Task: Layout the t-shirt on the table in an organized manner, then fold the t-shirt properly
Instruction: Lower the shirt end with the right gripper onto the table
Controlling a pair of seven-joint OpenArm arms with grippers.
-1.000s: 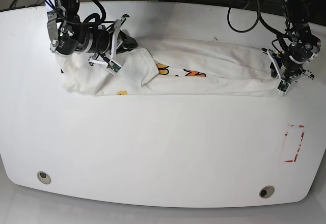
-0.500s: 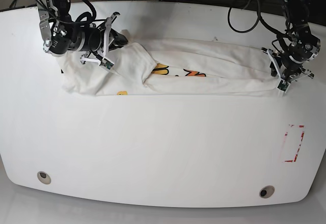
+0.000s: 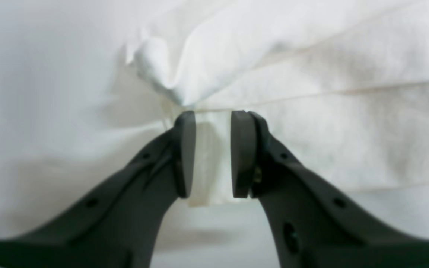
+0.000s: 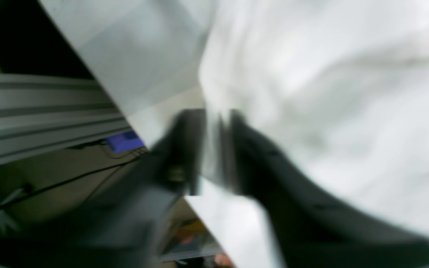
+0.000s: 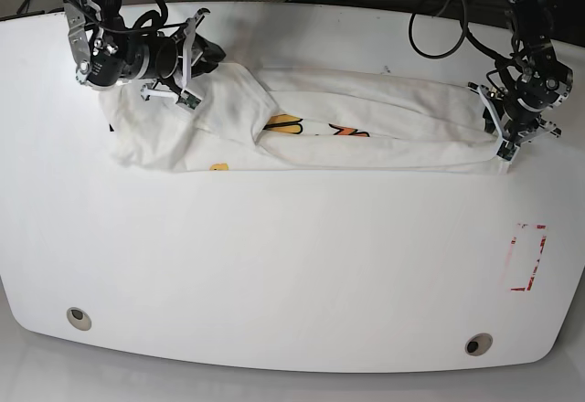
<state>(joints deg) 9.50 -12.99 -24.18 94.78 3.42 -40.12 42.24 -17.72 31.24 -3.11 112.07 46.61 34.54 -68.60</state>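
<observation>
Surroundings first: red tape outline (image 5: 527, 256) near the right edge of the table (image 5: 292, 265), well apart from the cloth. Two round grommet holes (image 5: 79, 318) (image 5: 478, 343) along the near edge. Dark cables (image 5: 439, 27) trailing over the far rim behind the left arm. Past the table edge in the right wrist view, grey rails (image 4: 32, 108) and loose wiring, blurred.

T-shirt (image 5: 366, 137) bunched into a long low band across the far half of the table, long axis running left to right in the base view. Slivers of orange and yellow print (image 5: 315, 130) exposed in the folds near the middle; one small yellow patch (image 5: 219, 167) at the near hem. Wider, rumpled end under the right arm, narrower end under the left arm.

Left gripper (image 3: 212, 154) at the narrow end, fingers (image 3: 184, 152) parted above the white cloth, nothing in the gap between them.

Right gripper (image 4: 214, 149) at the wide end above the cloth; view heavily blurred, pale band between the fingers (image 4: 190, 149), cannot tell whether parted or pinching fabric.
</observation>
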